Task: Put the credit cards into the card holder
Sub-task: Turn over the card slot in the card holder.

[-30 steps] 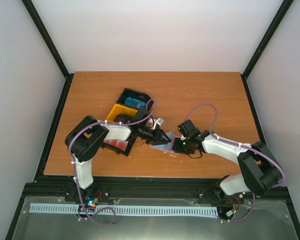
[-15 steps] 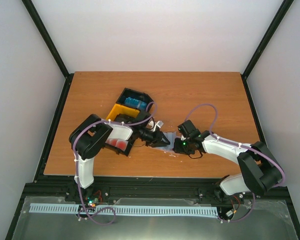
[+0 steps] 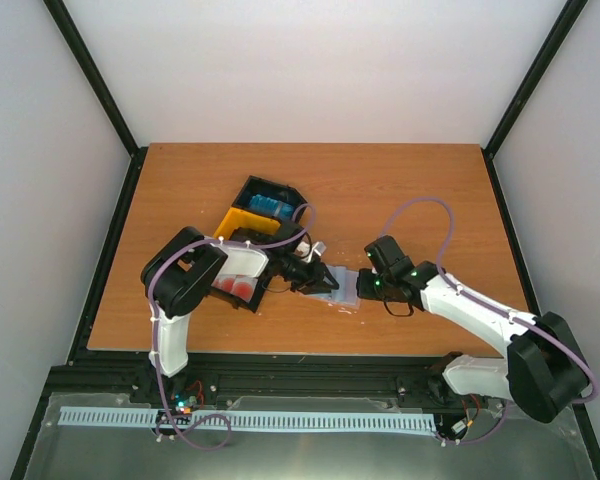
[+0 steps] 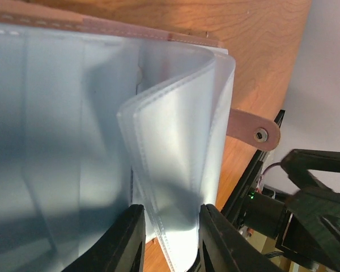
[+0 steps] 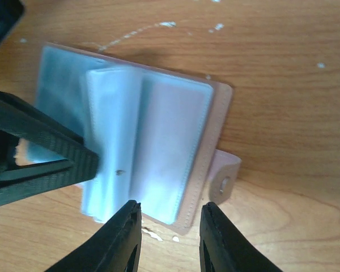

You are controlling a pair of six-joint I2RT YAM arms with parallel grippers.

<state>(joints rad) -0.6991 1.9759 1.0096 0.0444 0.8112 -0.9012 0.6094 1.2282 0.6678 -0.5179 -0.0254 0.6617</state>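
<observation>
Plainly, the left gripper point(image 4: 171, 245) has its two black fingers apart on either side of a curled bunch of the clear sleeves of the card holder point(image 5: 175, 130). The frosted leaves lie in the gap between the fingers and bow up off the rest of the stack. Seen from the right wrist, one of those fingers lies across the far side of the holder and hides some of the sleeves under it. Across the holder from it, the right gripper point(image 5: 169, 241) hangs just over the holder's nearest edge with its fingers apart. Bare wood and a corner of the tan-pink cover show between them, and it grips nothing. The holder lies open on the wooden table point(image 3: 410, 190), cover down and sleeves up, between the two grippers. Its long axis runs from one gripper toward the other, roughly in line with the table's near edge. Its snap tab point(image 5: 222, 177) sticks out flat from the cover on the right gripper's side. A few white flecks point(image 5: 164, 24) dot the wood just beyond the holder. To the left of the holder sits the three-bin tray point(image 3: 228, 222), partly covered by the left arm, with a light blue card point(image 3: 270, 206) in its far black bin and a red card point(image 3: 235, 290) in its near one, both well apart from the holder.
</observation>
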